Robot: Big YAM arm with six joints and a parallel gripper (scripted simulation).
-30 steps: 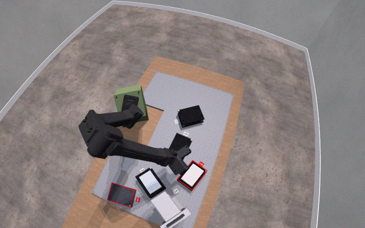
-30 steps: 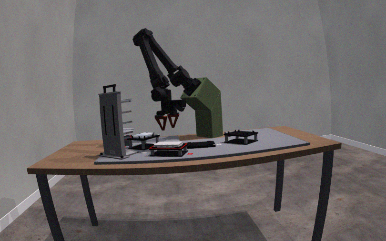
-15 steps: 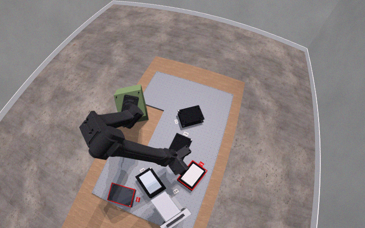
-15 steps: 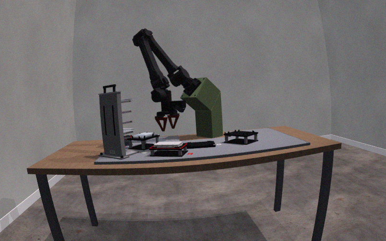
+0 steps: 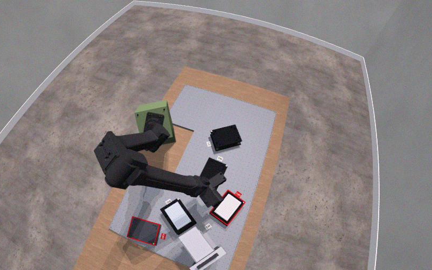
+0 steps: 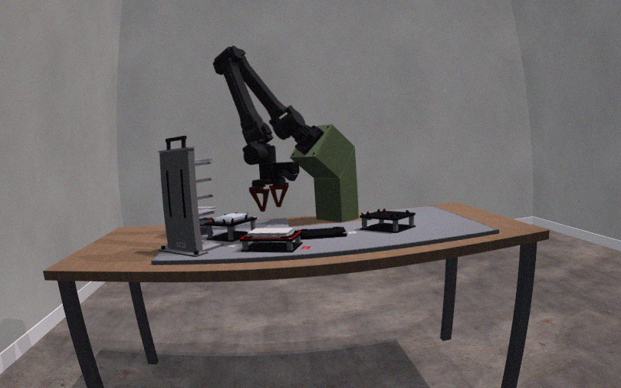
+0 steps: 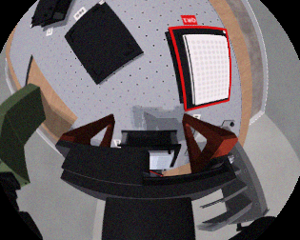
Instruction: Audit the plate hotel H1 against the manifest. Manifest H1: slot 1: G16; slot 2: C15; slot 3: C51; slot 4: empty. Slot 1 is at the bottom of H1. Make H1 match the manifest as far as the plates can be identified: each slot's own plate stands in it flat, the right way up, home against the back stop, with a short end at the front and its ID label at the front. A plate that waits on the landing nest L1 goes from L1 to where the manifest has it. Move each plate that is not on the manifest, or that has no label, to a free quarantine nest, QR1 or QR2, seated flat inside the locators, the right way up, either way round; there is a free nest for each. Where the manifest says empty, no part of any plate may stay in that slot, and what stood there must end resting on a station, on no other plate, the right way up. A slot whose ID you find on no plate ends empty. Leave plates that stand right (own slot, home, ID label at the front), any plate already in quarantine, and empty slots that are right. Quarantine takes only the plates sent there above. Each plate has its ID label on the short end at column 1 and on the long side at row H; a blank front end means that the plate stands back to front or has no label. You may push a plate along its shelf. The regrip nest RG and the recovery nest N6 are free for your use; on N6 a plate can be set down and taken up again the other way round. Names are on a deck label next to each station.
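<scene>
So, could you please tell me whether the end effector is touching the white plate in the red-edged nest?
Apart: the exterior view shows the open end effector hanging well above the white plate.

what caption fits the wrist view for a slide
Open gripper hovering above the deck, a white plate seated in the red-framed nest ahead.

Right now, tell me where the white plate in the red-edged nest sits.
In the top view the white plate sits near the mat's right edge, just right of the open gripper.
</scene>
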